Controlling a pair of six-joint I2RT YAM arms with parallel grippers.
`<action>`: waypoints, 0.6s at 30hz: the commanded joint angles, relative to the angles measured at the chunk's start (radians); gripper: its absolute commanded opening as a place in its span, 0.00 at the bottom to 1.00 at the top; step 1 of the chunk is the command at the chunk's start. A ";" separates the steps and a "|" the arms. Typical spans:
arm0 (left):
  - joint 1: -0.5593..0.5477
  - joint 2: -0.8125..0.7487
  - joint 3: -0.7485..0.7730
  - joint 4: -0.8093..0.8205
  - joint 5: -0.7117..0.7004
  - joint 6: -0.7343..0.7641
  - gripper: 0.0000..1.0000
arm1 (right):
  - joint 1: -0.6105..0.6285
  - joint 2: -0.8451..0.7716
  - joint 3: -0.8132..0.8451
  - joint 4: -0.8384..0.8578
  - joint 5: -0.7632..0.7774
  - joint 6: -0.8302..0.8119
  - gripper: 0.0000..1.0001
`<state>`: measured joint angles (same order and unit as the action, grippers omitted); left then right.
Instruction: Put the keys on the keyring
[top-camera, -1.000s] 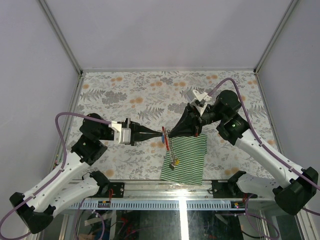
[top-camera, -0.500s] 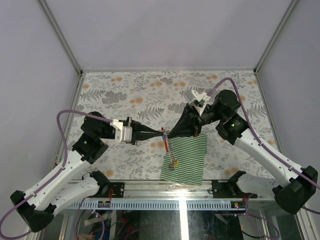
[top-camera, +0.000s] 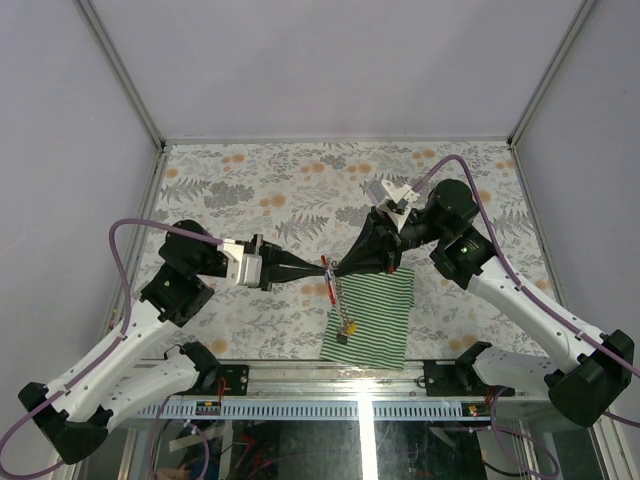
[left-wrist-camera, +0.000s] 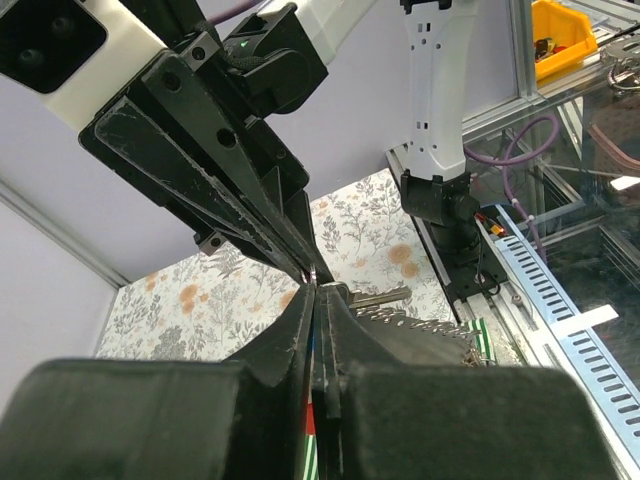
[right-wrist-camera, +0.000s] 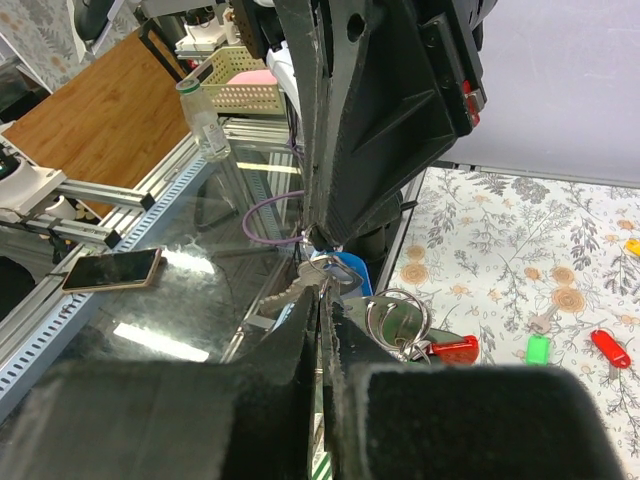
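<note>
The left hand (top-camera: 318, 267) reaches in from the left with its fingers pressed together. Its tip is at the red clip of the keyring (top-camera: 328, 278), above the desk (top-camera: 250, 180) near its middle. In the left wrist view a thin sliver of colour shows between the fingers, so it seems to pinch something flat, but I cannot tell what.

From the clip, the grey chain (top-camera: 343, 305) trails toward the near edge, across the green-striped cloth (top-camera: 385, 310).

The right hand (top-camera: 338, 270) meets the left tip to tip. Its fingers are also together, and a silver key with a blue tag (right-wrist-camera: 345, 270) sits right at their ends. Whether it grips that key or the ring beside it is unclear. A wire ring (right-wrist-camera: 397, 312) hangs just beyond, with a red tag next to it.

Farther right, loose keys lie on the desk: one with a green tag (right-wrist-camera: 540, 349) and one with a red tag (right-wrist-camera: 610, 348).

The step in hand looks like threading a key onto the keyring. The next move probably calls for one hand to hold the ring steady while the other slides the key's hole along the wire in small, careful motions.
</note>
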<state>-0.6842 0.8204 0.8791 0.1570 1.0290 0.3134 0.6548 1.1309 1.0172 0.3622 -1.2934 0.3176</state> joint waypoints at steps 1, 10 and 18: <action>0.006 0.004 0.040 -0.030 0.039 0.029 0.00 | 0.009 -0.011 0.055 0.070 0.010 0.006 0.00; 0.006 0.027 0.065 -0.072 0.041 0.039 0.00 | 0.009 -0.018 0.061 0.062 -0.016 0.004 0.00; 0.007 0.014 0.066 -0.061 0.021 0.039 0.00 | 0.009 -0.029 0.117 -0.235 0.026 -0.219 0.00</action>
<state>-0.6842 0.8478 0.9081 0.0891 1.0584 0.3355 0.6548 1.1301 1.0424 0.2764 -1.2919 0.2478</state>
